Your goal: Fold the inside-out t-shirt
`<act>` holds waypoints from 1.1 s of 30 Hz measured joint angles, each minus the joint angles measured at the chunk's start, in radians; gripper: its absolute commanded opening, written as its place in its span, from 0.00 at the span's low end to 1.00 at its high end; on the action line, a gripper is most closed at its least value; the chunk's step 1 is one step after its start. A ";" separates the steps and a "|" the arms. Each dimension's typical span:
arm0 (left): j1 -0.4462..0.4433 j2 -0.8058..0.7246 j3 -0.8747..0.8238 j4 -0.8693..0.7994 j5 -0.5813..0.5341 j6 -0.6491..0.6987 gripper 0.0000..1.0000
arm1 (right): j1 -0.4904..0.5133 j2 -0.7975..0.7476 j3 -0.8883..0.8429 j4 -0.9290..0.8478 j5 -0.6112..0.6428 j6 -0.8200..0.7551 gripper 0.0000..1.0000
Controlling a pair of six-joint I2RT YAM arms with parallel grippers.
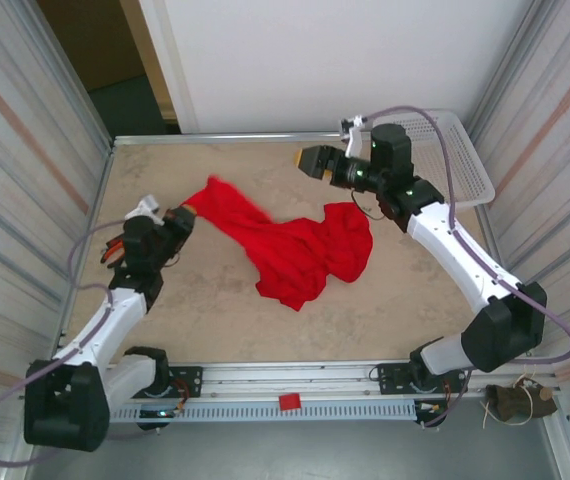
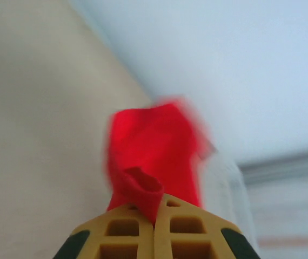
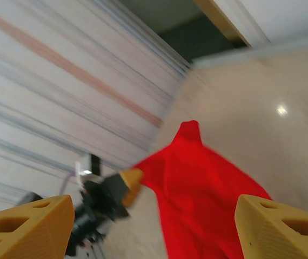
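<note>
I see the red t-shirt (image 1: pixel 300 255) stretched across the middle of the table (image 1: pixel 195 325), one end pinched in my left gripper (image 1: pixel 182 214), so that diagonal is blocked. There is bare table in front of it, toward the near rail (image 1: pixel 295 372), and behind it along the far edge on the left. My right gripper (image 1: pixel 305 160) hangs with its jaws apart above the far side, clear of the cloth. The white basket (image 1: pixel 465 170) takes up the far right corner, and ribbed walls (image 1: pixel 25 170) close in on both sides.
</note>
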 measured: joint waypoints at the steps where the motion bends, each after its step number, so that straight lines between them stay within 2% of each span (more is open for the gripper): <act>1: 0.044 -0.014 -0.010 -0.033 -0.001 -0.005 0.48 | -0.010 -0.005 -0.029 -0.039 0.014 -0.014 0.75; 2: 0.073 -0.028 -0.011 -0.062 0.000 -0.005 0.59 | -0.020 -0.019 -0.063 -0.067 0.033 -0.026 0.75; 4: 0.089 -0.056 0.008 -0.122 0.001 0.003 0.68 | -0.040 -0.061 -0.138 -0.115 0.073 -0.049 0.75; 8: 0.039 -0.061 0.127 -0.243 -0.003 0.059 0.70 | -0.076 -0.127 -0.289 -0.183 0.141 -0.079 0.75; 11: -0.051 -0.003 0.250 -0.299 -0.005 0.123 0.71 | -0.084 -0.115 -0.372 -0.197 0.161 -0.087 0.74; 18: -0.230 0.408 0.617 -0.452 0.039 0.304 0.73 | -0.061 0.005 -0.423 -0.174 0.158 -0.098 0.73; 23: -0.300 0.679 0.726 -0.542 0.092 0.378 0.74 | -0.046 0.088 -0.435 -0.129 0.143 -0.097 0.66; 24: -0.309 0.717 0.727 -0.560 0.101 0.387 0.75 | -0.043 0.103 -0.435 -0.122 0.139 -0.097 0.62; 25: -0.315 0.743 0.727 -0.587 0.108 0.394 0.76 | -0.042 0.113 -0.435 -0.121 0.135 -0.097 0.51; 27: -0.328 0.780 0.734 -0.617 0.114 0.402 0.77 | -0.035 0.130 -0.434 -0.103 0.122 -0.098 0.21; 28: -0.336 0.803 0.745 -0.620 0.120 0.406 0.74 | -0.032 0.143 -0.432 -0.092 0.117 -0.098 0.11; 29: -0.347 0.830 0.758 -0.618 0.127 0.407 0.60 | -0.029 0.161 -0.430 -0.082 0.111 -0.097 0.00; 32: -0.370 0.895 0.765 -0.603 0.162 0.412 0.00 | -0.029 0.184 -0.419 -0.092 0.092 -0.098 0.00; 33: -0.373 0.911 0.765 -0.604 0.171 0.412 0.00 | -0.032 0.183 -0.404 -0.108 0.087 -0.101 0.00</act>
